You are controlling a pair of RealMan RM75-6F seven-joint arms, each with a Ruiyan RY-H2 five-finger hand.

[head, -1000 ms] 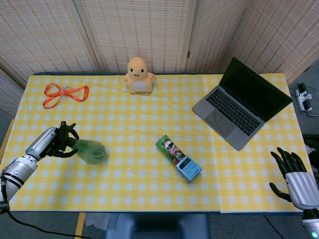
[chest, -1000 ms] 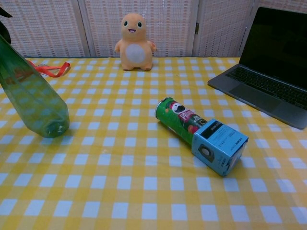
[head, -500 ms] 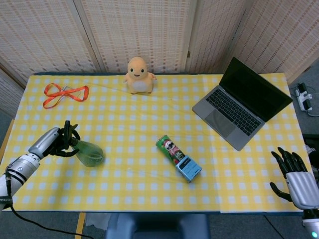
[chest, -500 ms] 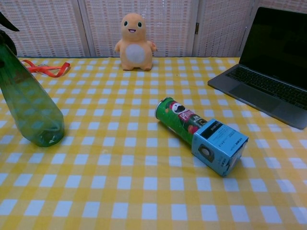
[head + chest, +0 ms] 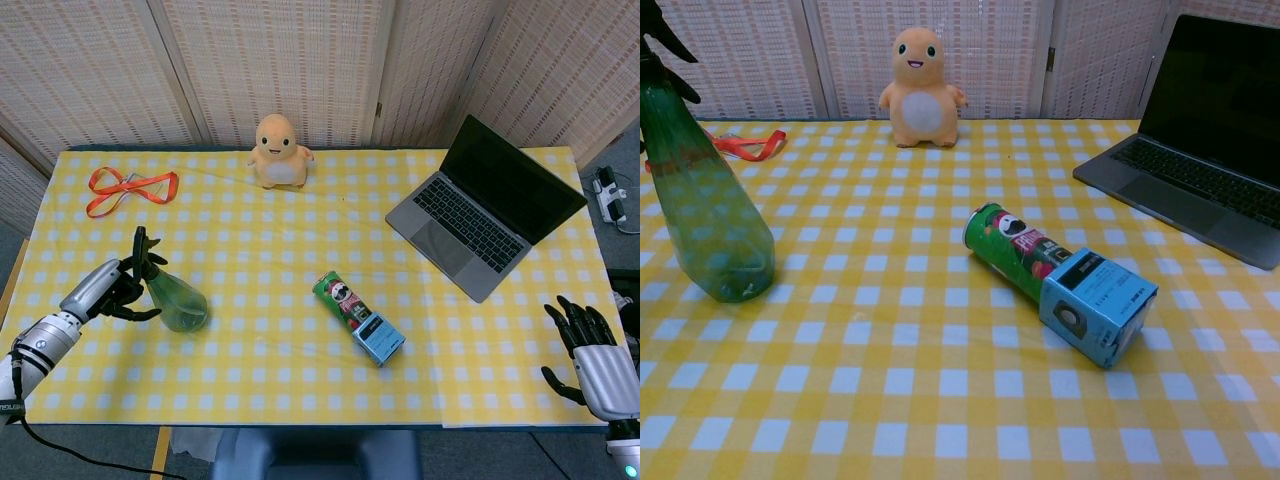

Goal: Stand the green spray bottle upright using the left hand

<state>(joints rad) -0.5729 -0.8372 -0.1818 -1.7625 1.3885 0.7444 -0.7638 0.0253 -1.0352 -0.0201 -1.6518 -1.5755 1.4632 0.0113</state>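
Since a second ago you have swung the translucent green plastic spray bottle (image 5: pixel 174 300) from a steep lean up to nearly vertical, and your left hand (image 5: pixel 122 287) has stayed roughly in place, dipping only slightly. Its base now sits on the yellow-and-white checked tablecloth (image 5: pixel 270 240), and in the chest view the bottle (image 5: pixel 702 205) rises almost straight, tipped only slightly to the left. Your left hand wraps its dark fingers (image 5: pixel 140 262) around the bottle's neck and black trigger head; the chest view shows only the fingertips at the top-left corner, so you cannot judge how tight the hold is.

Your right hand (image 5: pixel 590 360) hangs off the table's near-right corner, fingers spread apart and holding nothing.

Near the middle of the table the green cylindrical crisps can (image 5: pixel 343 299) lies on its side, with the small blue cardboard box (image 5: pixel 380 340) touching its near end; the chest view shows the same pair, can (image 5: pixel 1013 246) and box (image 5: pixel 1097 305), well apart from the bottle. At the far edge the orange plush toy figure (image 5: pixel 277 150) stands upright, facing you. Beyond the bottle, in the far-left corner, the orange ribbon lanyard (image 5: pixel 131 189) lies flat in loops. On the right the open grey laptop (image 5: pixel 485 207) sits at an angle, its screen dark.
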